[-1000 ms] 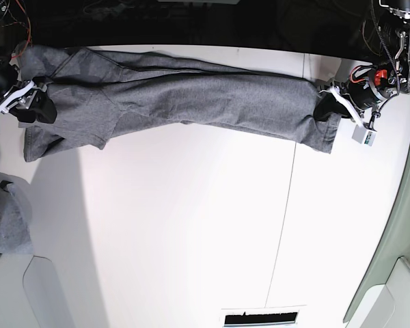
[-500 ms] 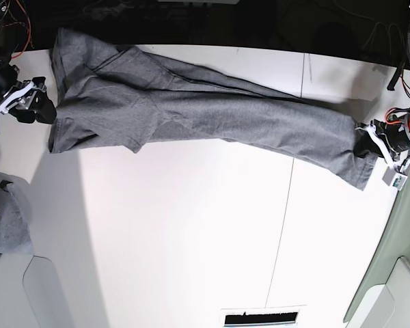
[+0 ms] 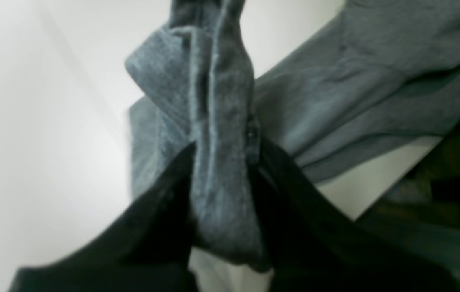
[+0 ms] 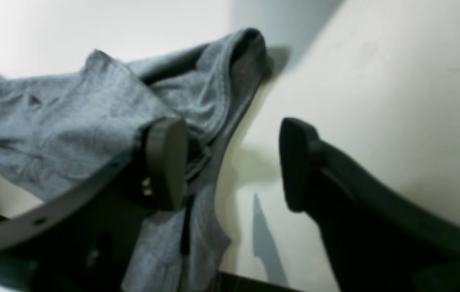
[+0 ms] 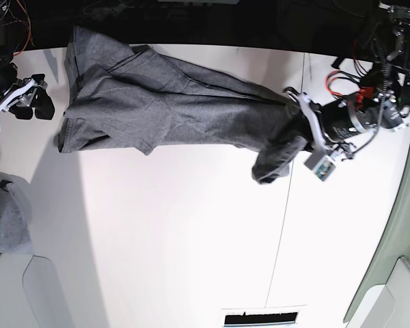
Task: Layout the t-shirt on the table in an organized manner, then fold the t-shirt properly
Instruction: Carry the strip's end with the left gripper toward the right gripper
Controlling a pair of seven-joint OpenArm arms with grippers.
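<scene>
On the table, far side: we read everything below by its place against the table's dark seam.

table (image 5: 191,239): matte white, flat and broad; the thin seam (image 5: 281,232) runs across it. Most of its surface lies bare on the near side of the shirt.

shirt (image 5: 171,102): heather-grey knit, soft and limp, with stitched hems. It lies as a long creased band along the far edge, almost all of it on the right arm's side of the seam. One end is lifted and bunched right at the seam; the other spreads wider and flatter, well away from it.

progress: we judge the folding unfinished. The body is folded lengthwise, not opened flat, and no sleeve lies squared. The lifted end is being folded back over; the rest of the folding remains.

left gripper (image 3: 222,194): black fingers pinch a thick wad of doubled fabric, hem edges showing pale. In the base view it hangs just across the seam from the shirt's bulk, and the cloth droops from it.

right gripper (image 4: 230,162): dark rounded pads stand wide apart with nothing between them; one pad sits in front of the cloth, and we cannot tell whether it touches. It lies farthest from the seam, just beyond the shirt's spread end.

bundle (image 5: 7,222): a smaller grey heap at the table's edge, far from the seam and apart from the shirt.
</scene>
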